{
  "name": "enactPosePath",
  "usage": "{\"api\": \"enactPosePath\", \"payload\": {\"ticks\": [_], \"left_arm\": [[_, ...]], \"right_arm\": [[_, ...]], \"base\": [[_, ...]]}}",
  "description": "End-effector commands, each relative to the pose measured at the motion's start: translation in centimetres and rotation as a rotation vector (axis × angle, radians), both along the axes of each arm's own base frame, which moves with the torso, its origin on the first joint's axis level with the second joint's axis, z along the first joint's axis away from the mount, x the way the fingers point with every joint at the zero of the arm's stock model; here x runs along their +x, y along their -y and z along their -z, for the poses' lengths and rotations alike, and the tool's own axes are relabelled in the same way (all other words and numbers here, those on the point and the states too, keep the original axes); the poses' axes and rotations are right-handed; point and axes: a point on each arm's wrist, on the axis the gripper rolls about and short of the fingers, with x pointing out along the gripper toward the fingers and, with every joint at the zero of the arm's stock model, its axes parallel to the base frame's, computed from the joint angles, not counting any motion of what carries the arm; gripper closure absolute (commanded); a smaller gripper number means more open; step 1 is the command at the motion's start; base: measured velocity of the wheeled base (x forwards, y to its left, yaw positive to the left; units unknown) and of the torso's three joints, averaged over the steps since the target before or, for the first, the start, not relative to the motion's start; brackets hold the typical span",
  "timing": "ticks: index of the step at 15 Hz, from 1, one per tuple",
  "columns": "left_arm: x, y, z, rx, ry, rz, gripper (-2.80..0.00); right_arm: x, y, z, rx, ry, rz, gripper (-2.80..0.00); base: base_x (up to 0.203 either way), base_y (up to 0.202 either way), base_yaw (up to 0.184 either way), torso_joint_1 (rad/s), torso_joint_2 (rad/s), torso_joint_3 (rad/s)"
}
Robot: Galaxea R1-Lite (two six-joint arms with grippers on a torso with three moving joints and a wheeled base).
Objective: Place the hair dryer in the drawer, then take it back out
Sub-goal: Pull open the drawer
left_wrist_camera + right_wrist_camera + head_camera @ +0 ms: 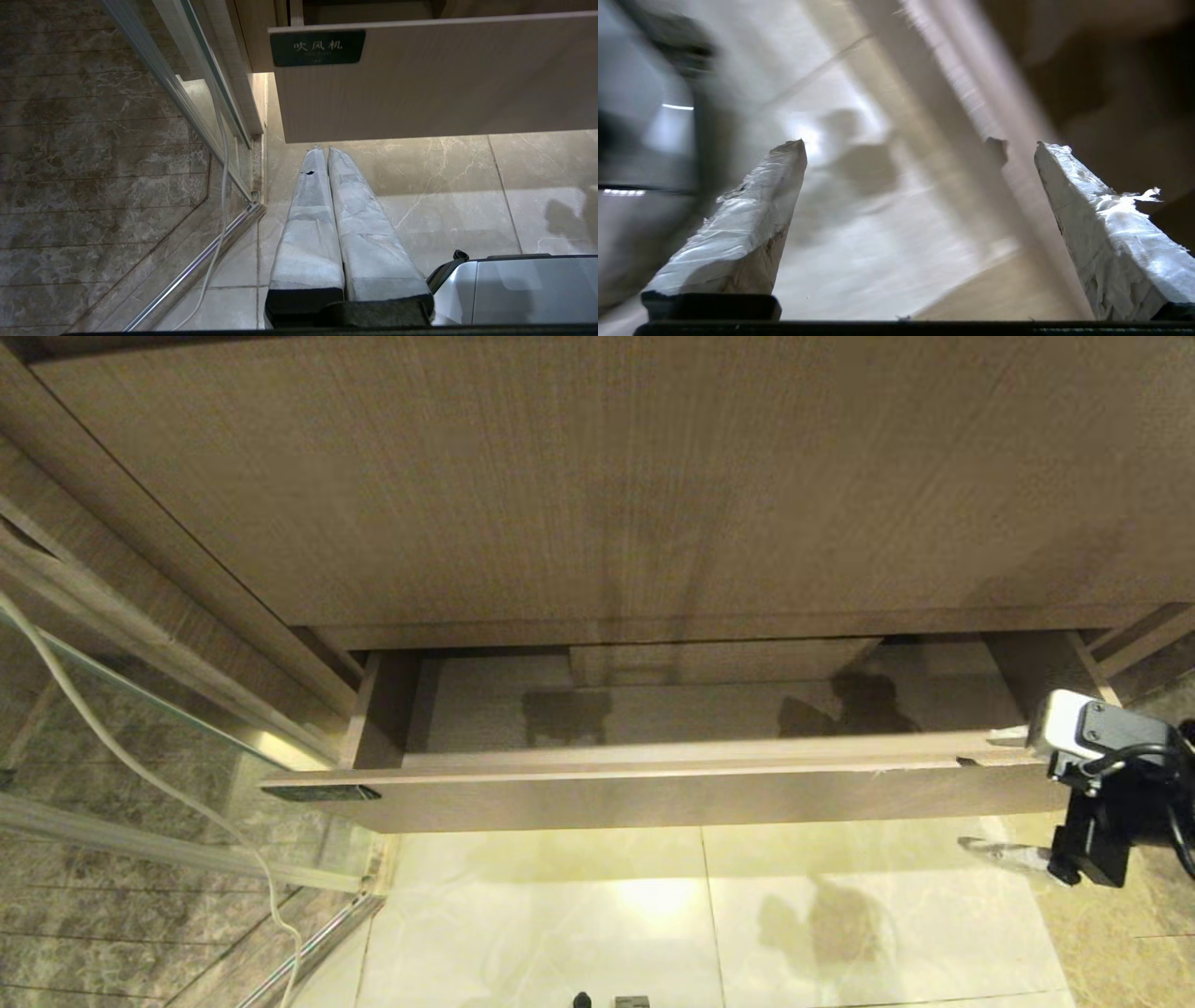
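We find the drawer pulled out from under the tall wood-grain panel, its low front facing the robot. The visible part of its inside holds only shadows and the boxed cutout at the middle of the back. The hair dryer appears in none of the views — we cannot say where it is.

The right pincer stands at the right end of the drawer front. Its fingers are spread wide: in the head view one taped finger lies at the top edge of the front and the other hangs below it, over the floor tiles. The right wrist view confirms the spread, with the edge of the drawer front running between the two fingertips and nothing pinched. Whether either finger touches the wood we cannot tell.

The left pincer is outside the head view. In its own wrist view the two taped fingers are pressed together along their length, holding nothing, and point toward the floor below the left end of the drawer front. A dark label with pale characters sits at that end of the front.

To the left we note a glass partition with a metal frame and a white cable hanging in front of it. Part of the robot's grey body shows beside the left pincer.
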Motion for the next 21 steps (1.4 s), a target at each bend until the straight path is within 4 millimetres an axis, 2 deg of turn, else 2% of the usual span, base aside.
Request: {"api": "enactPosePath", "payload": {"ticks": [1, 4, 5, 7, 9, 12, 21], "left_arm": [[0.0, 0.0, 0.0, 0.0, -0.001, 0.0, 0.0], [0.0, 0.0, 0.0, 0.0, -0.001, 0.0, 0.0], [0.0, 0.0, 0.0, 0.0, -0.001, 0.0, 0.0], [0.0, 0.0, 0.0, 0.0, -0.001, 0.0, 0.0], [0.0, 0.0, 0.0, 0.0, 0.0, 0.0, 0.0], [0.0, 0.0, 0.0, 0.0, -0.001, 0.0, 0.0], [0.0, 0.0, 0.0, 0.0, 0.0, 0.0, 0.0]], "right_arm": [[-3.0, -0.1, -0.7, 0.111, -0.089, 0.089, -2.8], [-6.3, 0.0, -1.1, 0.25, -0.184, 0.226, -2.8], [-7.3, 0.2, -1.4, 0.282, -0.186, 0.275, 0.0], [-8.6, 0.5, -1.1, 0.27, -0.189, 0.356, 0.0], [-9.3, 0.9, -1.0, 0.167, -0.167, 0.509, 0.0], [-9.8, 1.2, -1.5, 0.092, -0.114, 0.619, 0.0], [-10.0, 1.6, -2.0, 0.094, -0.062, 0.671, 0.0]], "base": [[0.0, 0.0, 0.0, 0.0, 0.0, 0.0], [0.0, 0.0, 0.0, 0.0, 0.0, 0.0], [0.0, 0.0, 0.0, 0.0, 0.0, 0.0], [0.0, 0.0, 0.0, 0.0, 0.0, 0.0], [0.0, 0.0, 0.0, 0.0, 0.0, 0.0], [0.0, 0.0, 0.0, 0.0, 0.0, 0.0], [0.0, 0.0, 0.0, 0.0, 0.0, 0.0]]}}
